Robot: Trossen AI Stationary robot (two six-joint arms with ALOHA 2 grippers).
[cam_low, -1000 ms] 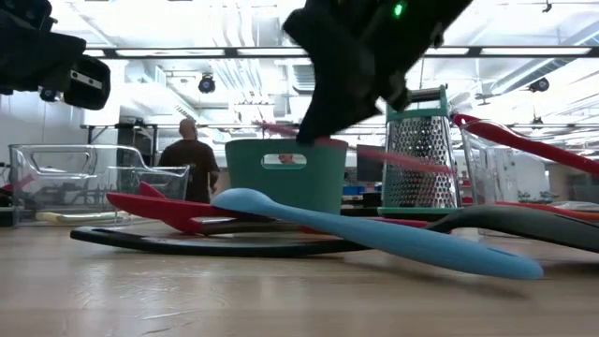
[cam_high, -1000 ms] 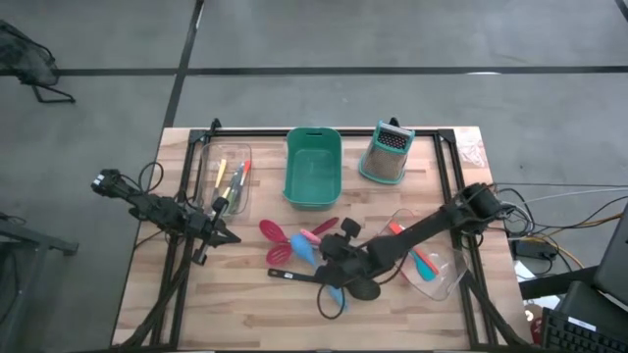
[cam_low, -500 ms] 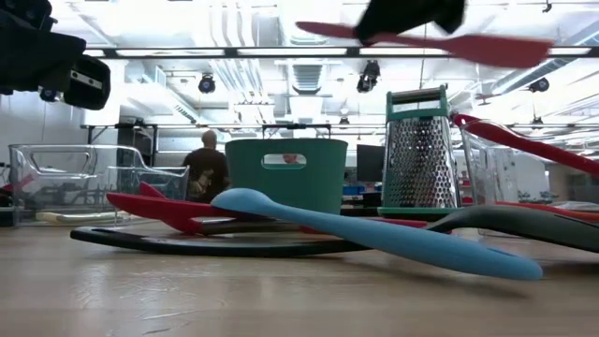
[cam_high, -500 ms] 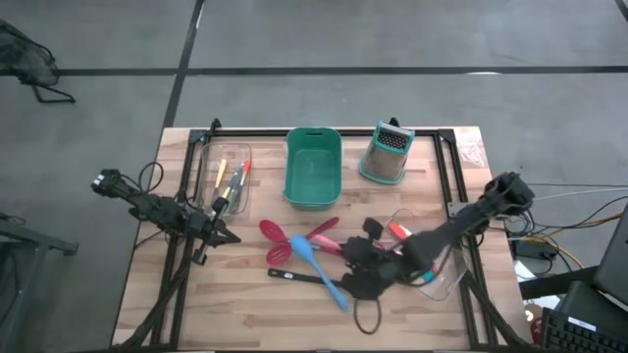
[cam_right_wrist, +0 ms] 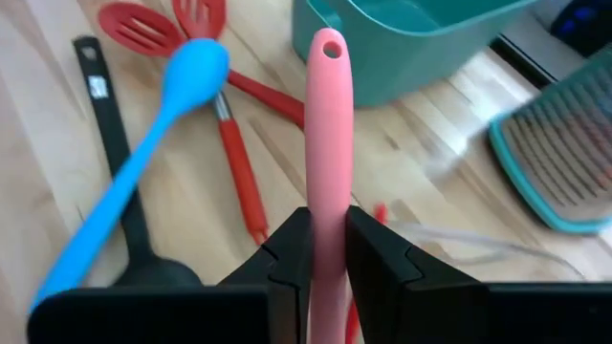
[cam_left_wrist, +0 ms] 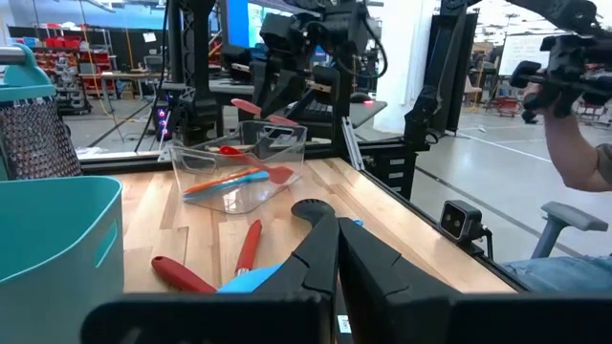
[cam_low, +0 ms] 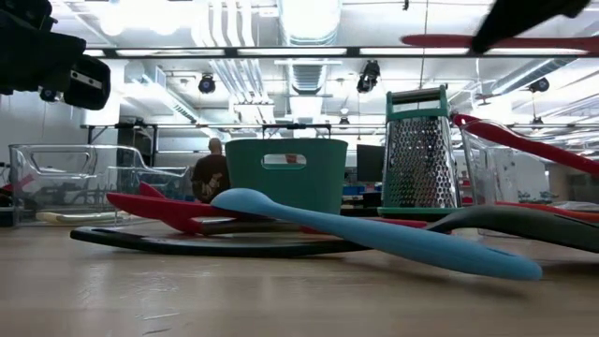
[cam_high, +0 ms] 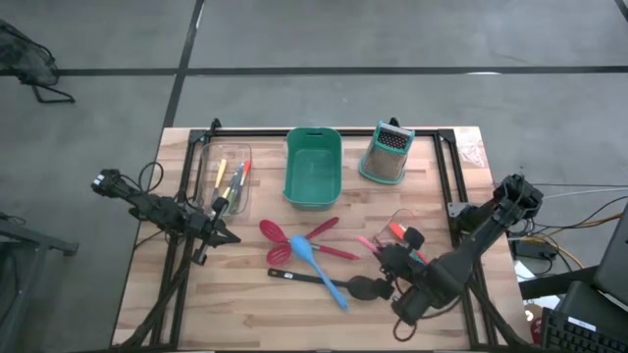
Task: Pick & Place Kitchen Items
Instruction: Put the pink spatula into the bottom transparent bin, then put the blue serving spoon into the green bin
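Right now my right jaws [cam_right_wrist: 325, 250] are clamped on the handle of a pink spatula [cam_right_wrist: 328, 143], holding it up off the tabletop [cam_high: 226, 294] near the clear container [cam_high: 442, 279] on my right side. Below it, a blue spoon [cam_right_wrist: 143, 172], red spatulas [cam_high: 280, 238] and a black spoon [cam_high: 334, 284] lie loosely crossed in front of the teal bin [cam_high: 313, 169]. My left jaws [cam_high: 224, 235] wait beside the other clear container [cam_high: 224, 181], closed as far as the wrist view shows.

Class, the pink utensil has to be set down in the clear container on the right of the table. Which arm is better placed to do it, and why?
The right. Its gripper is shut on the pink utensil, raised beside the clear container. The left gripper waits across the table.
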